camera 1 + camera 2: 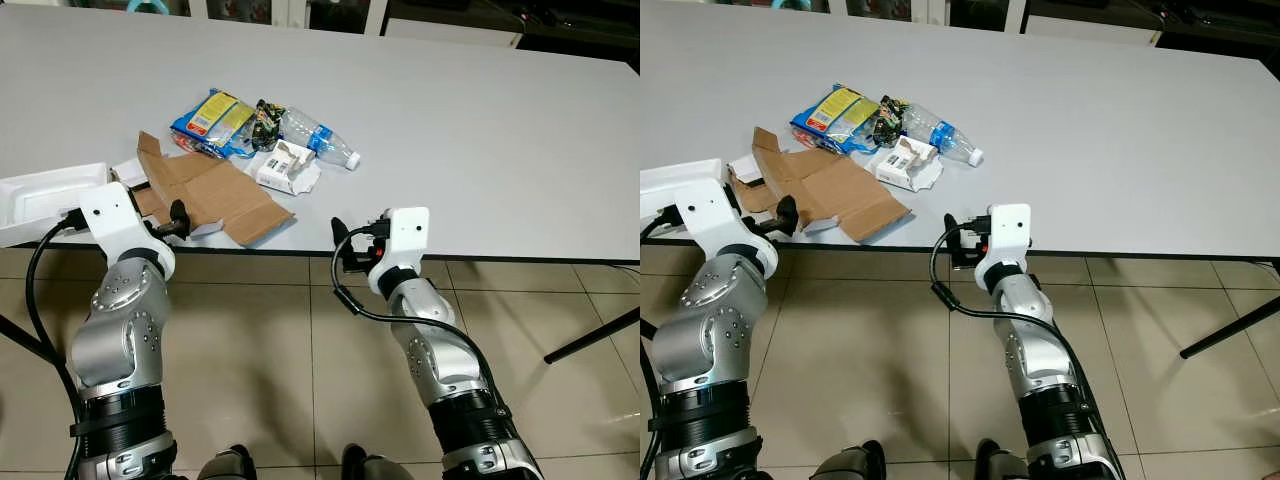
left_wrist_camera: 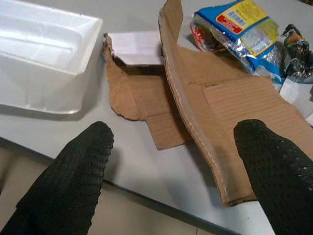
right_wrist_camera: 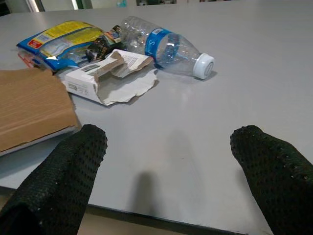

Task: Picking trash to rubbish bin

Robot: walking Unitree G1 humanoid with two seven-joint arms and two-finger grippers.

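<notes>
Both grippers hover at the grey worktop's (image 1: 480, 120) near edge, fingers apart. Left gripper (image 2: 171, 161) is nearer: torn brown cardboard sheet (image 2: 230, 107) lies just beyond, long axis running far-left to near-right; right gripper (image 3: 166, 166) faces bare worktop.

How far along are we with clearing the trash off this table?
Nothing looks binned yet. The cardboard, snack bag, plastic bottle, torn white box and foam tray all lie on the table. Neither gripper holds anything: the left gripper sits at the table edge with open jaws facing the cardboard, the right gripper open short of the bottle. All the picking is left.
</notes>
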